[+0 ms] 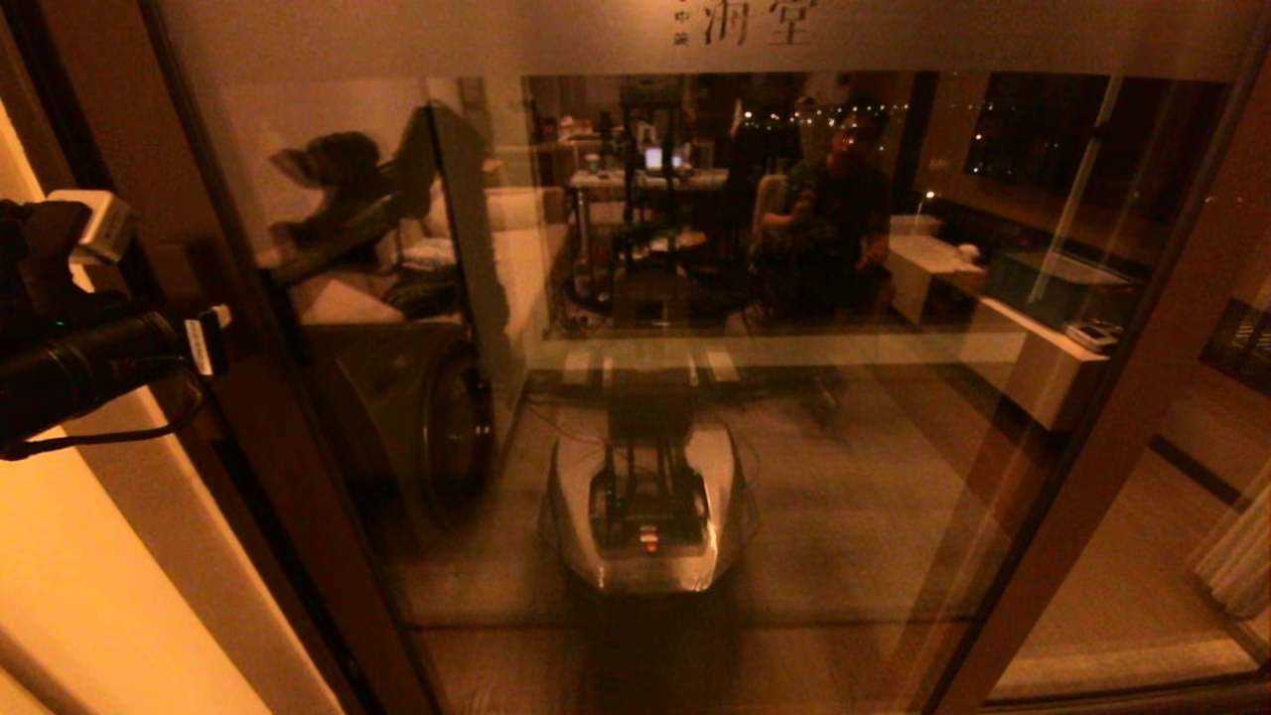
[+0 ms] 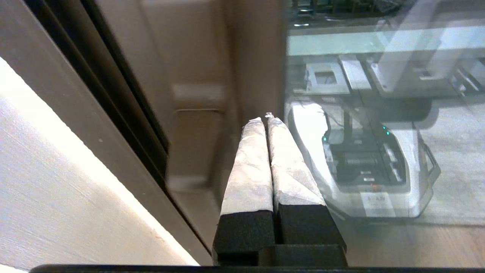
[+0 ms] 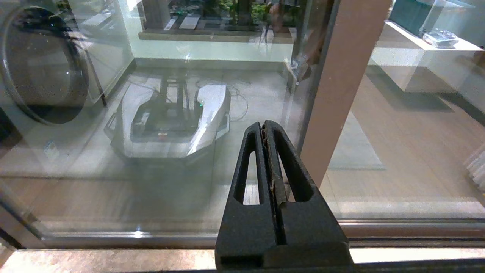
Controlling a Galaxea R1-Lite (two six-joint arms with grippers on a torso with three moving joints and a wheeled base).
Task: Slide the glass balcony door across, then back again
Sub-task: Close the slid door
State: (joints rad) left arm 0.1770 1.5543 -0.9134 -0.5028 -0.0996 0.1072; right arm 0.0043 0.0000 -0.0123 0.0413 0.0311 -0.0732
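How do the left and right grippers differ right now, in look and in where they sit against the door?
The left gripper has solid fingers wrapped in pale covering; the right gripper has bare black fingers with open slots. The left gripper is at the glass balcony door's wooden frame stile near the wall; the right gripper hangs before the glass, low by the floor track. Both are shut, holding nothing.

The glass balcony door (image 1: 695,447) ran past the head view's top and bottom edges, its frosted characters cut off. The left gripper (image 2: 267,119) was at the head view's left edge, and glare blurred the room behind.
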